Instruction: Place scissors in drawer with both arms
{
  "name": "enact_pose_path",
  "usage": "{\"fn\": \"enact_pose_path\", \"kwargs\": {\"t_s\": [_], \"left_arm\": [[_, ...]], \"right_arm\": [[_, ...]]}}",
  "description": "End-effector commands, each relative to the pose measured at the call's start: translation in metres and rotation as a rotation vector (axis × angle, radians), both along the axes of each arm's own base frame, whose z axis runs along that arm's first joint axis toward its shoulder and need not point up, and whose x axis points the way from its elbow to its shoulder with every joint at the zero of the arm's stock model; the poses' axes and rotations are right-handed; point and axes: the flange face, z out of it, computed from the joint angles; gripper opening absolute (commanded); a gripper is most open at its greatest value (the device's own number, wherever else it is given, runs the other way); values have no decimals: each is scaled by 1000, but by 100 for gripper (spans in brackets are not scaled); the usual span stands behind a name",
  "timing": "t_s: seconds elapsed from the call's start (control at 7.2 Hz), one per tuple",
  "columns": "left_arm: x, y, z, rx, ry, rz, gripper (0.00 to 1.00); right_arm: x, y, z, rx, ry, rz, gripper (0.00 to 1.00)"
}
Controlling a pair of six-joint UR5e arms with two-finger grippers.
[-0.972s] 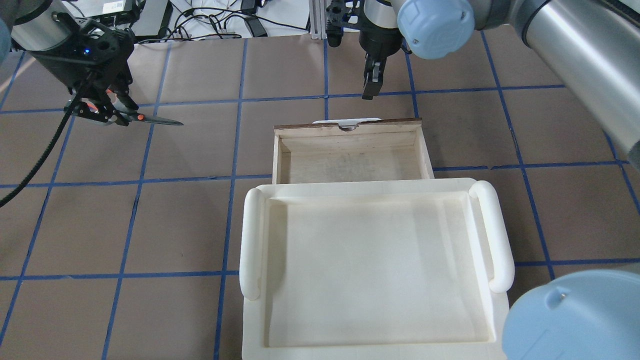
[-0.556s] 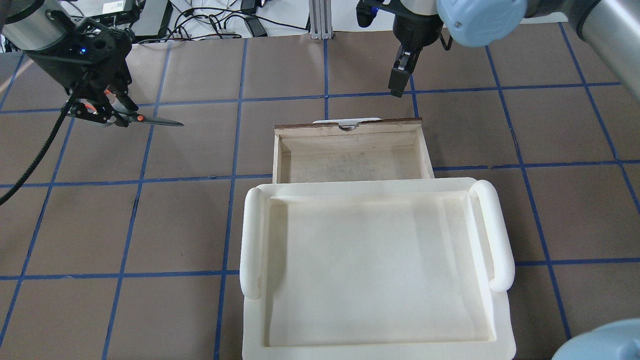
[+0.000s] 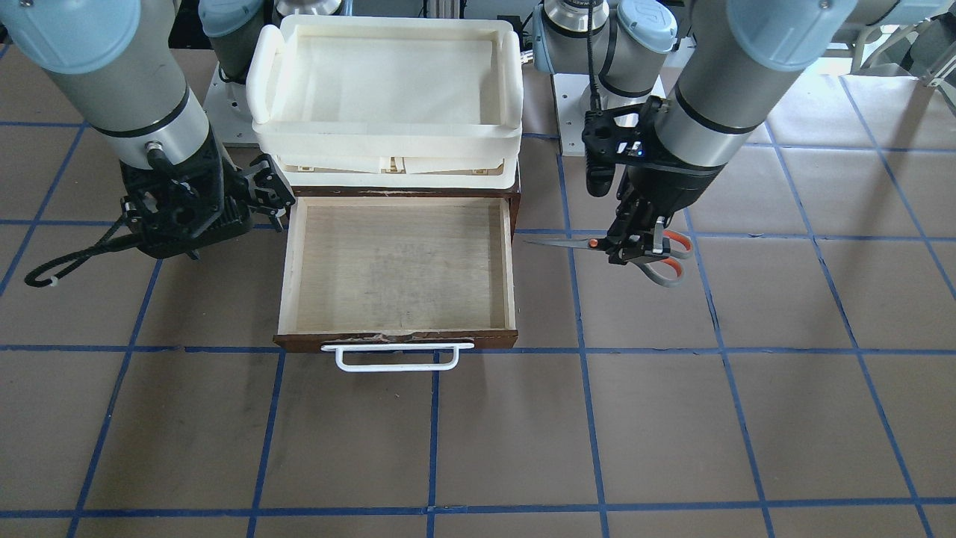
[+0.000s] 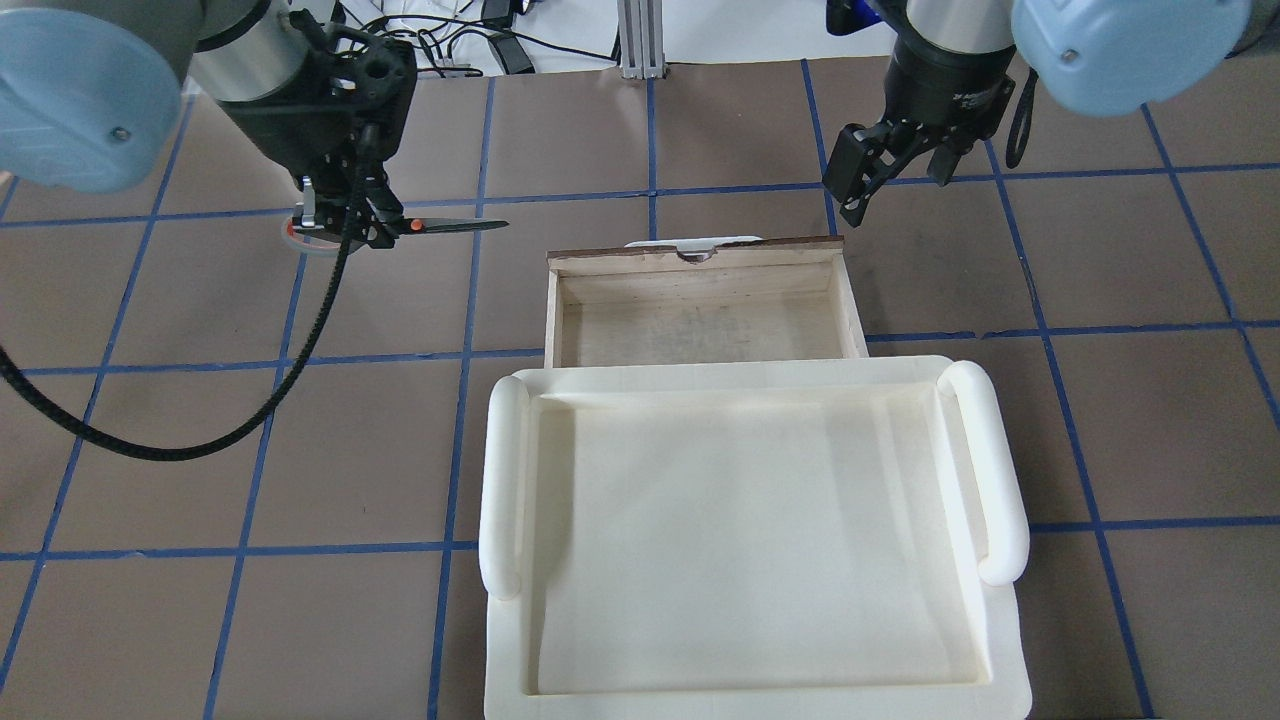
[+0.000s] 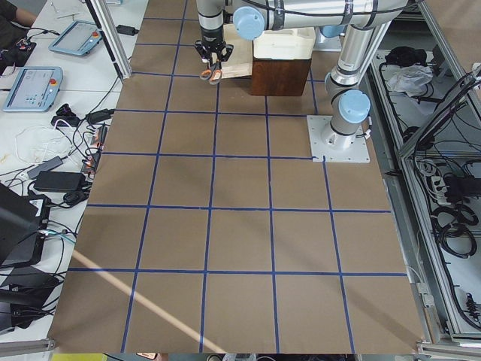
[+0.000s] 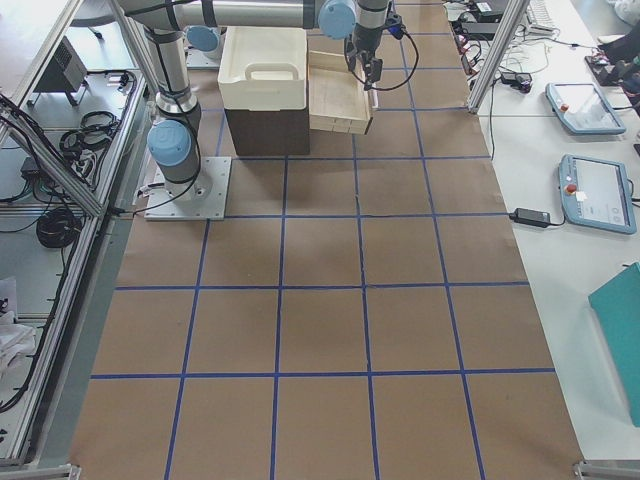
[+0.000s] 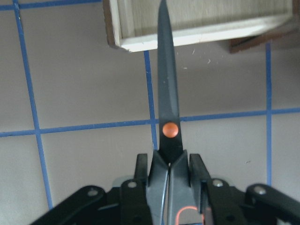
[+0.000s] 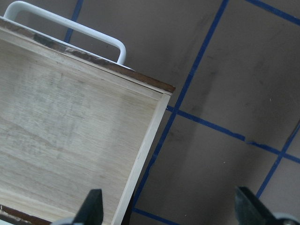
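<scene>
Scissors, from across the table: the scissors [image 3: 592,243] are held clear of the tabletop by the left gripper [image 3: 633,252], which is clamped on the shanks just behind the orange pivot. The blades are closed and levelled at the drawer [image 3: 510,284], and the tip is seen just beside its side wall. Leading with the blade is judged to let the pair be carried straight over the rim.
Drawer, same view: it is pulled out from under the cream tray [image 3: 388,142], with its plywood floor exposed and its white handle [image 3: 396,360] facing the camera. The right gripper [image 3: 270,193] is seen beside the opposite wall, touching nothing.
Overhead view: the scissors are shown near the drawer's left wall but not yet over it. The right gripper's fingers are spread and nothing is held between them.
Side views: the orange-lined loops are picked out beside the cabinet. Neither gripper's state can be judged from here.
Left wrist view: the shanks are pinched between both fingers [image 7: 140,169]. The blade runs straight ahead across a blue tape line towards the drawer's corner.
Right wrist view: the two fingers are seen wide apart above the drawer's front corner, with nothing between them.
</scene>
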Motion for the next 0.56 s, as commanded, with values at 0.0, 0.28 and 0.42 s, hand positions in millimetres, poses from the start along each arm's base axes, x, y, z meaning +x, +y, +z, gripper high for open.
{"fn": "enact_pose_path", "kwargs": {"t_s": [0.0, 0.28, 0.42], "left_arm": [[-69, 3, -25, 21, 27, 218, 0], [-142, 22, -48, 4, 0, 277, 0], [-162, 20, -61, -14, 14, 251, 0]], "right_arm": [[-15, 16, 15, 15, 16, -274, 100], [-13, 18, 10, 30, 23, -385, 100], [-12, 18, 11, 23, 19, -389, 100]]}}
